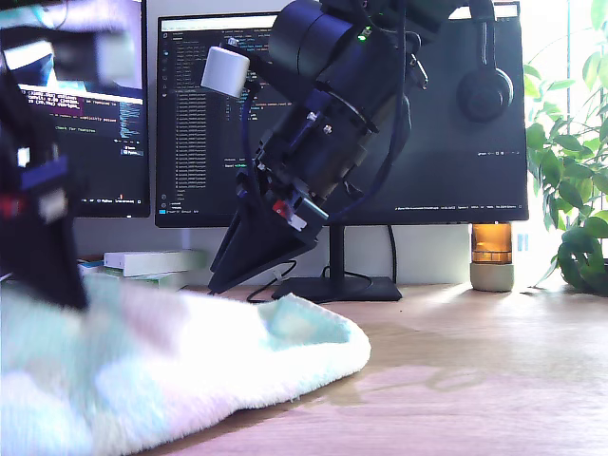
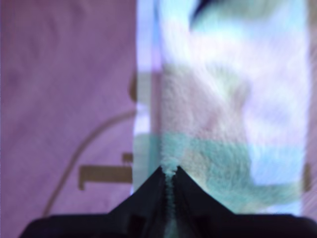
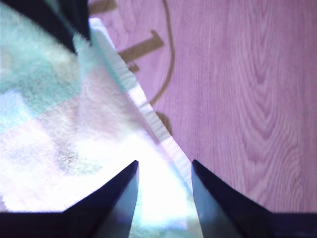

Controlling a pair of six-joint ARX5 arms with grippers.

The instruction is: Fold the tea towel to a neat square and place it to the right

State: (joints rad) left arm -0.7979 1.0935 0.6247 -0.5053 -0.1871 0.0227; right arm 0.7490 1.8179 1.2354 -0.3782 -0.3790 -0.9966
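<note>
The tea towel (image 1: 190,370) lies rumpled on the wooden desk at the exterior view's lower left, white and fluffy with pale tints. My first gripper (image 1: 220,281) reaches down from the left arm to the towel's edge. In its wrist view that gripper (image 2: 169,171) is shut, with the towel (image 2: 223,124) edge pinched between the fingers. My second gripper (image 3: 163,163) is open just above the towel (image 3: 74,124) border, nothing between its fingers. Its arm shows in the exterior view's middle. The first gripper's black fingers (image 3: 64,25) also show in the second wrist view.
Two monitors (image 1: 437,142) stand behind, with headphones (image 1: 484,90) hung on one. A monitor base (image 1: 337,288) and a cable (image 1: 275,280) lie just past the towel. Boxes (image 1: 157,261) sit at the back left, an amber jar (image 1: 492,256) and a plant (image 1: 575,190) at the right.
</note>
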